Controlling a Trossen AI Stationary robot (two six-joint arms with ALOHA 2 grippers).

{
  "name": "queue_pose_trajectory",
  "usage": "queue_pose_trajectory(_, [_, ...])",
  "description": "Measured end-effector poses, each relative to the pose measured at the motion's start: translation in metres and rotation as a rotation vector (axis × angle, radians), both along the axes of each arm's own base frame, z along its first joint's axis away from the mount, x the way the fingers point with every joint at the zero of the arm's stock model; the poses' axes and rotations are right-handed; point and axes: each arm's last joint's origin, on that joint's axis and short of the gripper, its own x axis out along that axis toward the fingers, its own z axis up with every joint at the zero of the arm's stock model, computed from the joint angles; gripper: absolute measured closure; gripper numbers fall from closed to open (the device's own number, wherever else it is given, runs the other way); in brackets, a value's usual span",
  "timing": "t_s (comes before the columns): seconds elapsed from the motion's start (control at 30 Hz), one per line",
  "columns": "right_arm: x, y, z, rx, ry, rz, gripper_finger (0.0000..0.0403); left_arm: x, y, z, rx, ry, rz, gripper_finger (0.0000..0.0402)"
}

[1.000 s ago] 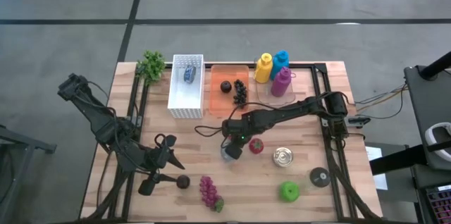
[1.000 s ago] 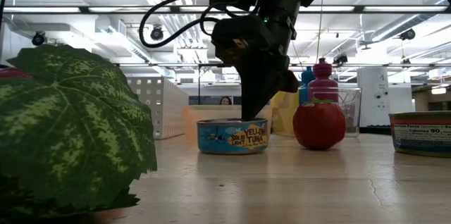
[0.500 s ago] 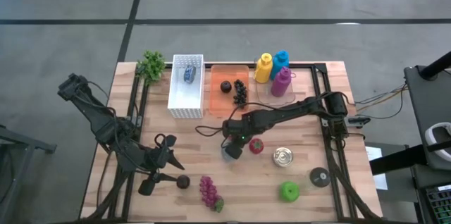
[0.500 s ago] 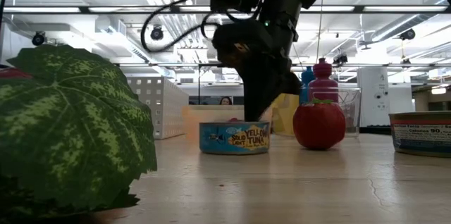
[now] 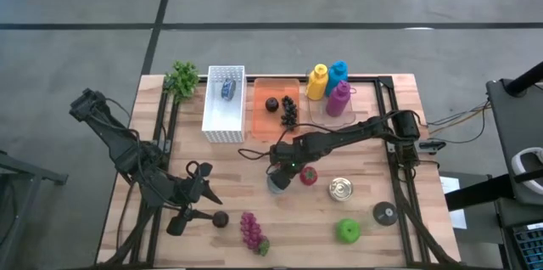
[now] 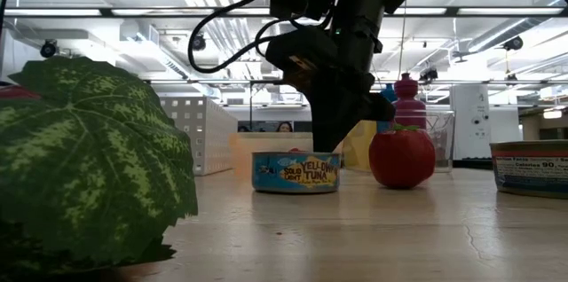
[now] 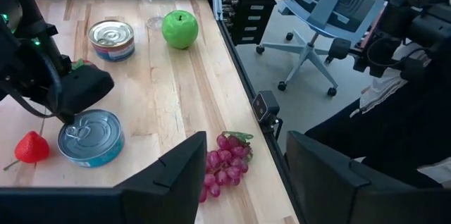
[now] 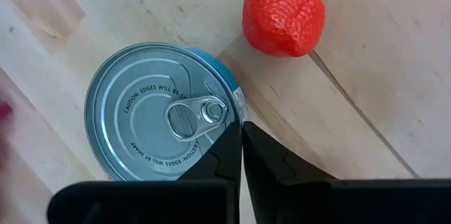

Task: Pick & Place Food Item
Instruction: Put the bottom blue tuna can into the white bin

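At table centre your right gripper (image 5: 279, 182), fingers pressed together, half hides the tuna can (image 8: 163, 120) beside one strawberry (image 8: 283, 14); your left gripper (image 7: 243, 175) idles part-open, empty.

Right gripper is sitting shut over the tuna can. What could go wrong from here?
1. The right gripper is shut with its fingertips over the edge of the tuna can, not around it. Going down like this would likely push or tip the can instead of gripping it.
2. The strawberry lies close beside the can; opening the jaws there, or a sliding can, could knock it away.
3. The left gripper waits open by the grapes, so it poses little risk.
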Motion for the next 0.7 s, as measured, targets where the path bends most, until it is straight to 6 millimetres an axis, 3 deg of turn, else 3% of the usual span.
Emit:
queue_pose_trajectory(0.4, [-0.004, -0.0002, -0.0021, 0.013, 0.049, -0.062, 0.0394, 0.0, 0.0, 0.0, 0.0, 0.0, 0.0, 0.0187])
queue_pose_trajectory(0.7, [-0.0077, -0.0002, -0.0082, 0.007, 0.091, -0.06, 0.0394, 0.0001, -0.0001, 0.0002, -0.001, -0.001, 0.0, 0.0201])
